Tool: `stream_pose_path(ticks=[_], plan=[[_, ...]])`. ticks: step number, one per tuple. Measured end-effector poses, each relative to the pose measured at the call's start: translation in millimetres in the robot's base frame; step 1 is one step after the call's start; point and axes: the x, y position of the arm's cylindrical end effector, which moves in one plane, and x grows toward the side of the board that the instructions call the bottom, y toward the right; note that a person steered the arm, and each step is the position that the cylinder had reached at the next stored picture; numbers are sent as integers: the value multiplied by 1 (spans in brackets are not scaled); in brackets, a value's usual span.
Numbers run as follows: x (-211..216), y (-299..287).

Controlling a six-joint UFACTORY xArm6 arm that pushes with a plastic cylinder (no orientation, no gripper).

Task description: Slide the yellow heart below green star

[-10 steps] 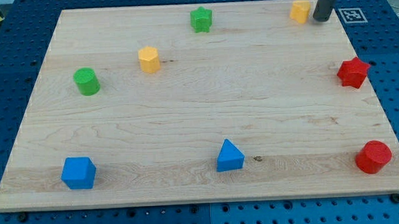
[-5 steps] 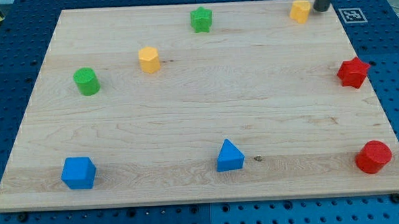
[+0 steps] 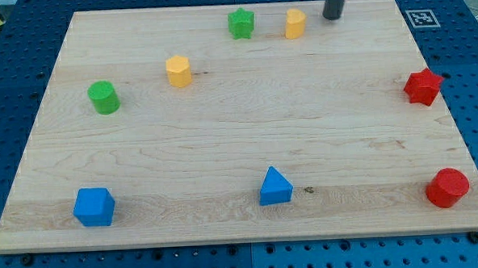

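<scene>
The yellow heart lies near the view's top, a little right of the green star, at about the same height on the board. My tip is to the right of the yellow heart, a short gap away, not touching it. The rod rises out of the view's top.
A yellow hexagon and a green cylinder lie at the left. A blue cube and a blue triangle lie near the bottom. A red star and a red cylinder sit by the wooden board's right edge.
The yellow heart has slid left from the top right corner to just right of the green star. My tip has moved left behind it.
</scene>
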Motion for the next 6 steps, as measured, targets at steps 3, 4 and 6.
stream_pose_path(ticks=[3, 4, 6], plan=[[59, -84], [58, -60], [41, -97]])
